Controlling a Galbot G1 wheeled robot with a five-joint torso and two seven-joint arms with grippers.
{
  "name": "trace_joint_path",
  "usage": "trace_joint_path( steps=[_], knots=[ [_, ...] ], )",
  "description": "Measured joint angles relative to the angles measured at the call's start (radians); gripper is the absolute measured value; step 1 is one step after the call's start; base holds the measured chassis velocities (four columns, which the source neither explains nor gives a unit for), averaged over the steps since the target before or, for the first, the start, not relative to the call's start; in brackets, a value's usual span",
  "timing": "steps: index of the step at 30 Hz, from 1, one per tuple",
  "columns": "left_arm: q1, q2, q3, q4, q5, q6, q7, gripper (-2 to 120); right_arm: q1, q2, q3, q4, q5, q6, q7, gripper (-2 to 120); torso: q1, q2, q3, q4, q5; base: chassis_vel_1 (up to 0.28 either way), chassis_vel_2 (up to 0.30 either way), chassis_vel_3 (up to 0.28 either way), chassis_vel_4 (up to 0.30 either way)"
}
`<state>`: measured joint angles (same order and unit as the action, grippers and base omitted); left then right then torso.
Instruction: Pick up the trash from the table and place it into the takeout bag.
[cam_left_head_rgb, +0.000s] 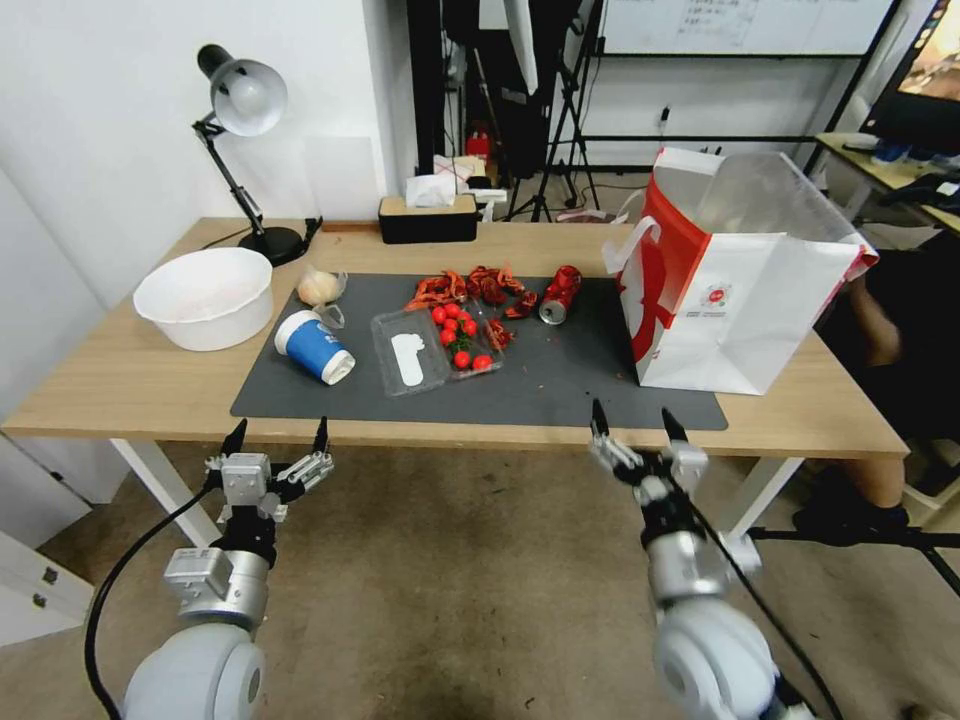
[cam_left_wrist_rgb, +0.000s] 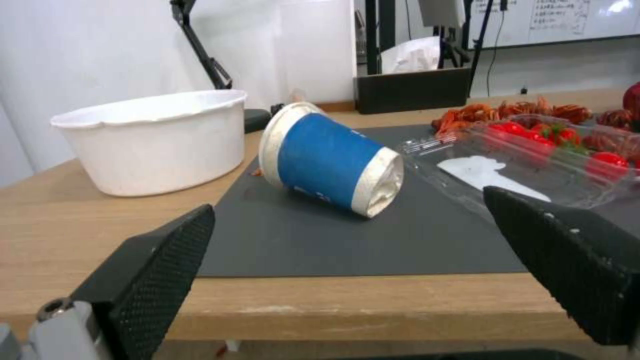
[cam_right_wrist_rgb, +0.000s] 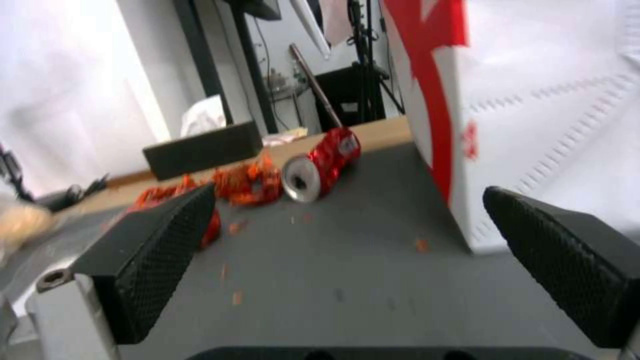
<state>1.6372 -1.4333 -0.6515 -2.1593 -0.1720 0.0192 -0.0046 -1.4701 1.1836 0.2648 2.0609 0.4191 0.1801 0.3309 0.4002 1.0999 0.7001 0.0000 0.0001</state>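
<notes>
Head camera overlooks the table; low wrist cameras face its mat.

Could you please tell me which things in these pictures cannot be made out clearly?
- Inside of the takeout bag, head view: its own white front wall hides any contents.
- Contents of the small clear plastic bag, head view: too small; in the right wrist view it is blurred at the edge.
- Inside of the blue cup, left wrist view: its base and wall hide it.
</notes>
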Motion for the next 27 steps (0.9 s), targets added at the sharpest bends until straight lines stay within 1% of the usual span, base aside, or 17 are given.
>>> trace_joint_path(
  steps=[1, 2, 3, 4, 5, 6, 7, 10, 11, 15, 17, 19, 21, 22, 23, 25, 27],
  knots=[
    [-0.001, 0.0, 0.0, 0.004, 0.001, 0.001, 0.0, 100, 0.059, -0.011, -0.021, -0.02, 0.031, -0.021, 0.026, 100, 0.0, 0.0, 0.0, -0.0002, -0.0001, 0.0, 0.0, 0.0, 0.0],
    [-0.001, 0.0, 0.0, 0.004, 0.001, 0.001, 0.0, 100, 0.059, -0.011, -0.021, -0.02, 0.031, -0.021, 0.026, 100, 0.0, 0.0, 0.0, -0.0002, -0.0001, 0.0, 0.0, 0.0, 0.0],
    [-0.003, 0.0, 0.0, 0.006, 0.002, 0.001, 0.0, 100, 0.104, -0.016, -0.038, -0.038, 0.049, -0.033, 0.046, 100, 0.0, 0.0, 0.0, 0.0001, -0.0002, 0.0, 0.0, 0.0, 0.0],
    [-0.005, -0.003, 0.0, 0.011, 0.006, 0.003, 0.0, 100, 0.209, -0.02, -0.08, -0.096, 0.081, -0.052, 0.087, 100, 0.0, 0.0, 0.0, -0.0001, -0.0001, 0.0, 0.0, 0.0, 0.0],
    [-0.006, -0.003, 0.0, 0.013, 0.007, 0.003, 0.0, 100, 0.236, -0.02, -0.093, -0.111, 0.089, -0.058, 0.096, 100, 0.0, 0.0, 0.0, 0.0, -0.0001, 0.0, 0.0, 0.0, 0.0],
    [-0.007, -0.006, 0.002, 0.02, 0.016, 0.004, 0.0, 100, 0.334, -0.016, -0.138, -0.163, 0.121, -0.073, 0.136, 100, 0.0, 0.0, 0.0, -0.0003, -0.0001, 0.0, 0.0, 0.0, 0.0],
    [-0.007, -0.006, 0.002, 0.02, 0.016, 0.004, 0.0, 100, 0.334, -0.016, -0.138, -0.163, 0.121, -0.073, 0.136, 100, 0.0, 0.0, 0.0, -0.0003, -0.0001, 0.0, 0.0, 0.0, 0.0],
    [-0.009, -0.008, 0.004, 0.031, 0.021, 0.004, 0.0, 100, 0.483, -0.004, -0.214, -0.238, 0.15, -0.087, 0.196, 100, 0.0, 0.0, 0.0, 0.0002, -0.0002, 0.0, 0.0, 0.0, 0.0],
    [-0.009, -0.008, 0.004, 0.031, 0.021, 0.004, 0.0, 100, 0.483, -0.004, -0.214, -0.238, 0.15, -0.087, 0.196, 100, 0.0, 0.0, 0.0, 0.0002, -0.0002, 0.0, 0.0, 0.0, 0.0],
    [-0.01, -0.008, 0.004, 0.037, 0.021, 0.004, 0.0, 100, 0.577, 0.008, -0.271, -0.296, 0.169, -0.098, 0.245, 100, 0.0, 0.0, 0.0, -0.0001, -0.0003, 0.0, 0.0, 0.0, 0.0],
    [-0.013, -0.007, 0.004, 0.043, 0.021, 0.004, 0.0, 100, 0.647, 0.014, -0.32, -0.345, 0.187, -0.105, 0.296, 100, 0.0, 0.0, 0.0, -0.0001, -0.0002, 0.0, 0.0, 0.0, 0.0],
    [-0.014, -0.007, 0.004, 0.044, 0.02, 0.004, 0.0, 100, 0.661, 0.015, -0.329, -0.356, 0.191, -0.108, 0.305, 100, 0.0, 0.0, 0.0, 0.0, -0.0001, 0.0, 0.0, 0.0, 0.0],
    [-0.017, -0.005, 0.004, 0.052, 0.018, 0.004, 0.0, 100, 0.714, 0.022, -0.362, -0.399, 0.204, -0.121, 0.35, 100, 0.0, 0.0, 0.0, -0.0001, -0.0003, 0.0, 0.0, 0.0, 0.0],
    [-0.022, -0.003, 0.004, 0.062, 0.016, 0.003, 0.0, 100, 0.77, 0.034, -0.391, -0.447, 0.222, -0.136, 0.396, 100, 0.0, 0.0, 0.0, -0.0002, -0.0001, 0.0, 0.0, 0.0, 0.0],
    [-0.022, -0.003, 0.004, 0.062, 0.016, 0.003, 0.0, 100, 0.77, 0.034, -0.391, -0.447, 0.222, -0.136, 0.396, 100, 0.0, 0.0, 0.0, -0.0002, -0.0001, 0.0, 0.0, 0.0, 0.0],
    [-0.025, 0.0, 0.004, 0.072, 0.01, 0.002, 0.0, 100, 0.834, 0.05, -0.423, -0.509, 0.248, -0.164, 0.441, 100, 0.0, 0.0, 0.0, 0.0001, -0.0003, 0.0, 0.0, 0.0, 0.0],
    [-0.026, 0.001, 0.004, 0.074, 0.009, 0.001, 0.0, 100, 0.842, 0.052, -0.428, -0.518, 0.252, -0.168, 0.446, 100, 0.0, 0.0, 0.0, 0.0, -0.0003, 0.0, 0.0, 0.0, 0.0]
  ],
)
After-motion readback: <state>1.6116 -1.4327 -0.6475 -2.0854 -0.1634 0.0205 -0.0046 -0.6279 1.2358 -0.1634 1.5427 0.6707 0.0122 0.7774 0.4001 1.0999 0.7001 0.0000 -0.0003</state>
